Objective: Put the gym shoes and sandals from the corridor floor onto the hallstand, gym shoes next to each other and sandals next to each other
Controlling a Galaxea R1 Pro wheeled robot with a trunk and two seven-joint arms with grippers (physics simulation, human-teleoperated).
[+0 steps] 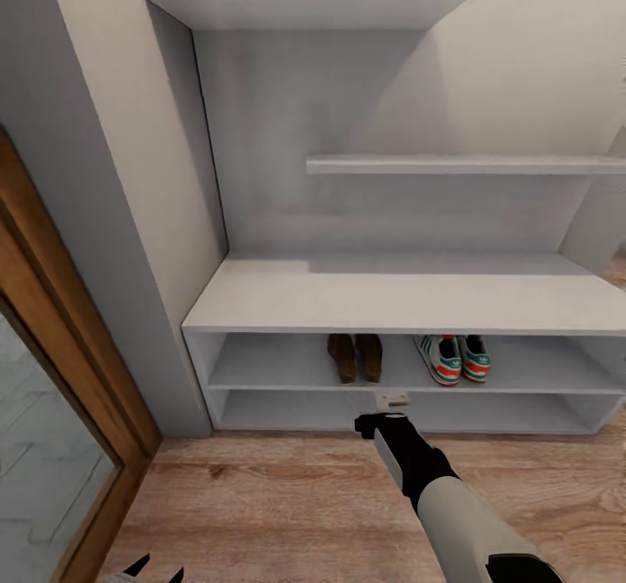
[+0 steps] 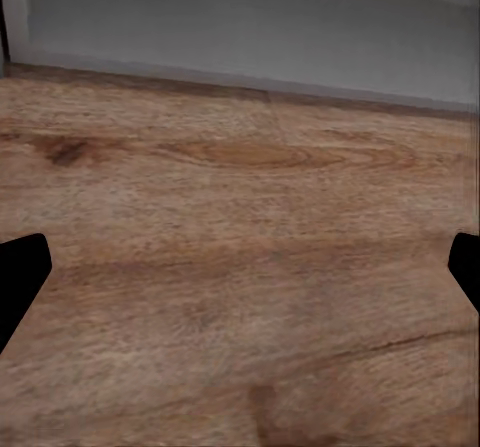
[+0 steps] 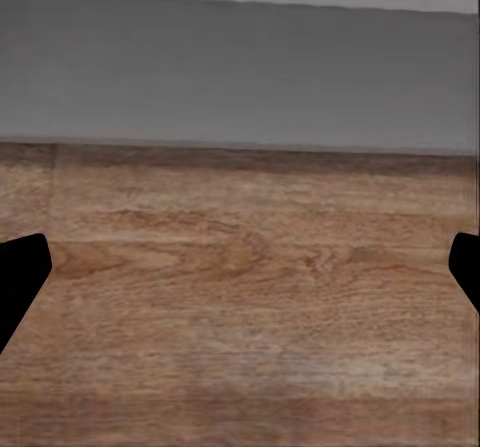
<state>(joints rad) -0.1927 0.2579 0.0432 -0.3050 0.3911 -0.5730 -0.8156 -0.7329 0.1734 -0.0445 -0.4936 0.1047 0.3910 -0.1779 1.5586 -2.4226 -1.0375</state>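
Both pairs sit side by side in the upper open slot of the hallstand [image 1: 261, 305]: the two sandals [image 1: 356, 357] at centre, heels facing out, and the two gym shoes [image 1: 452, 359] just to their right, each pair touching or nearly so. The corridor floor [image 1: 287, 496] in front shows no footwear, so the task looks essentially complete. The right claw [image 1: 376, 424] hangs low in front of the lower slot, near the sandals; its wrist view shows both fingertips [image 3: 20, 277] wide apart with only planks between them, so it is released and carries nothing. The left claw [image 1: 155, 567], near the robot's left, is likewise spread and bare. Should any nudge be needed, the sandals look stiff-soled and light, best pinched at the heel; the sneakers' padded collars would give slightly.
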